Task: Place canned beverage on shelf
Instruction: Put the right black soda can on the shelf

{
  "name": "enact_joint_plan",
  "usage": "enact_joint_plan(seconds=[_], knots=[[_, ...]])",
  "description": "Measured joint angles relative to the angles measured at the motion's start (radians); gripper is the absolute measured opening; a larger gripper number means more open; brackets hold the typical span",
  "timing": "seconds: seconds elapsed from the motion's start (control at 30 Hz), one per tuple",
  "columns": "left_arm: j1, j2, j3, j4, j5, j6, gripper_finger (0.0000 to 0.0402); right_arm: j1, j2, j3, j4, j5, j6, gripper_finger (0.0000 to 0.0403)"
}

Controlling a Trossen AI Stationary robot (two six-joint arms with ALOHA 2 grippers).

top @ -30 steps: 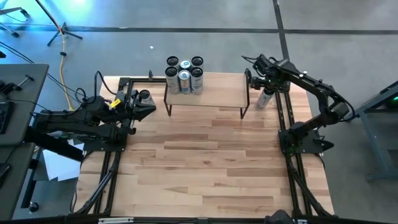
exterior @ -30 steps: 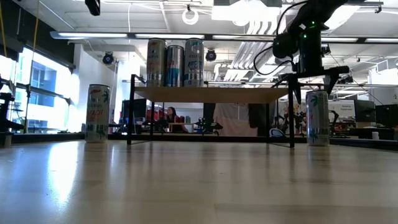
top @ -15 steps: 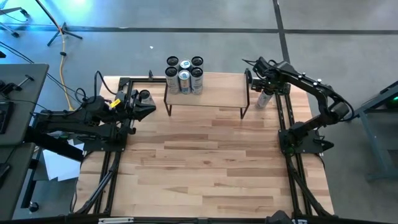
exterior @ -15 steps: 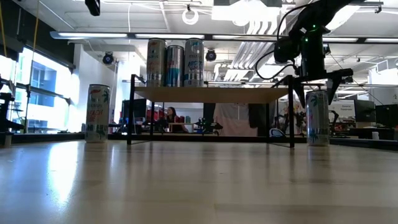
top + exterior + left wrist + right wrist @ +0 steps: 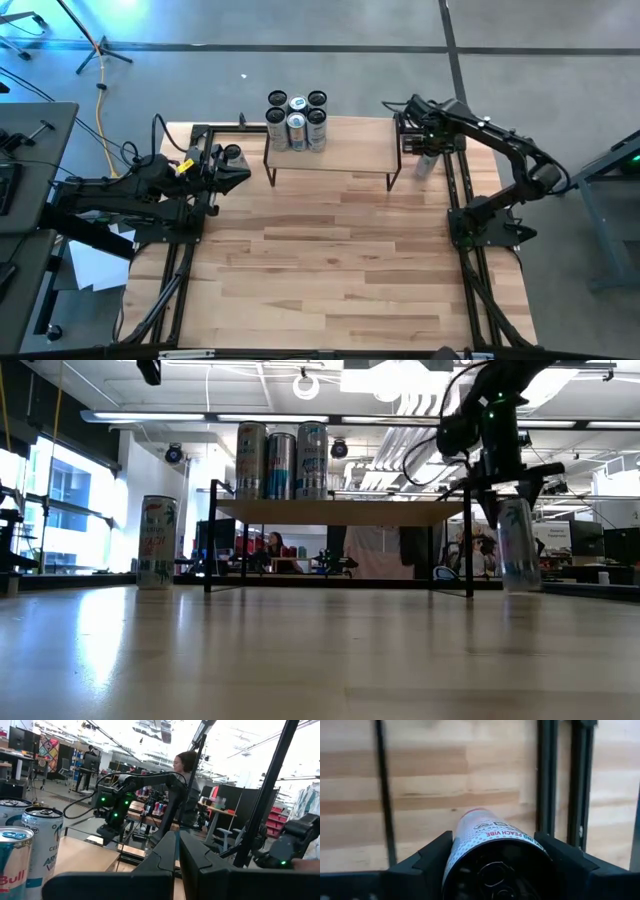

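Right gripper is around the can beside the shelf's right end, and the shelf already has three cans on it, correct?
Not quite: the shelf holds six cans, as the high view shows; the low view hides three. The right gripper is indeed around the can by the shelf's right end.

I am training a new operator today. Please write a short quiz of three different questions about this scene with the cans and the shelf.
1. True or false: the right gripper has its fingers on both sides of a can beside the shelf.
2. How many cans stand on the shelf in the high view? A) three B) six C) seven
3. Fill in: in the low view, the can at the right gripper stands ____ (upright / tilted).

Key
1. True; the right wrist view shows the can between the fingers.
2. B.
3. Tilted.
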Motion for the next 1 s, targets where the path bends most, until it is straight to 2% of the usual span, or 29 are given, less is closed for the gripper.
enact_joint_plan(seconds=[0.27, 0.57, 0.77, 1.0], knots=[[0.002, 0.0, 0.0, 0.0, -0.002, 0.015, 0.0, 0.067, 0.0, 0.154, -0.062, 0.064, -0.123, 0.0243], [0.002, 0.002, 0.0, 0.0, -0.005, 0.017, 0.0, 0.135, 0.0, 0.493, -0.201, 0.146, -0.203, 0.0243], [0.002, 0.002, 0.0, 0.0, -0.052, 0.017, 0.0, 0.17, -0.001, 0.669, -0.211, 0.123, -0.232, 0.0243], [0.002, 0.002, 0.0, 0.0, -0.084, 0.017, 0.0, 0.258, -0.001, 0.765, -0.213, 0.082, -0.258, 0.0243]])
